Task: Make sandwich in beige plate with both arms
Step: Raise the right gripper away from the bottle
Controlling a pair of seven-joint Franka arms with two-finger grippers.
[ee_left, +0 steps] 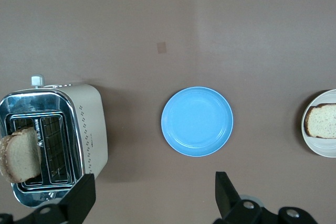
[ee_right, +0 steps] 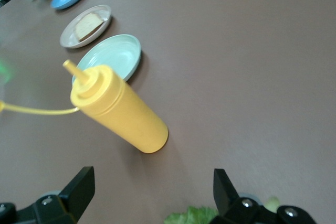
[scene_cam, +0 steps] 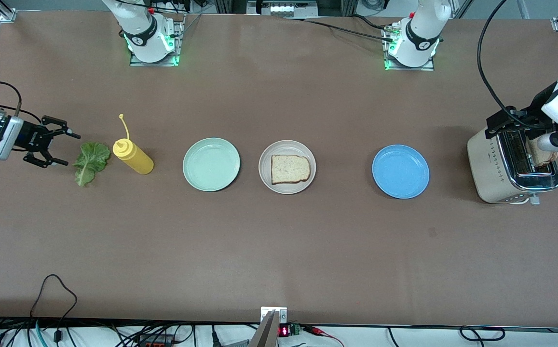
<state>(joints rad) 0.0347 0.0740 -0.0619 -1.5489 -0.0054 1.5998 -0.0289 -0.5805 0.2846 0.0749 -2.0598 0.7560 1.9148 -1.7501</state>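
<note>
The beige plate [scene_cam: 265, 166] sits mid-table with one bread slice [scene_cam: 290, 169] lying on it. A second bread slice [scene_cam: 542, 156] stands in a slot of the toaster [scene_cam: 493, 168]. A green lettuce leaf [scene_cam: 90, 162] lies on the table at the right arm's end. My right gripper [scene_cam: 59, 147] is open and empty, right beside the lettuce [ee_right: 191, 216], which shows between its fingers. My left gripper [scene_cam: 512, 123] is open and empty over the toaster's edge; the toaster bread [ee_left: 21, 153] shows in its wrist view.
A yellow squeeze bottle [scene_cam: 133, 155] stands upright between the lettuce and a mint-green plate [scene_cam: 211, 164]. An empty blue plate [scene_cam: 400, 171] sits between the beige plate and the toaster. Cables lie along the table's near edge.
</note>
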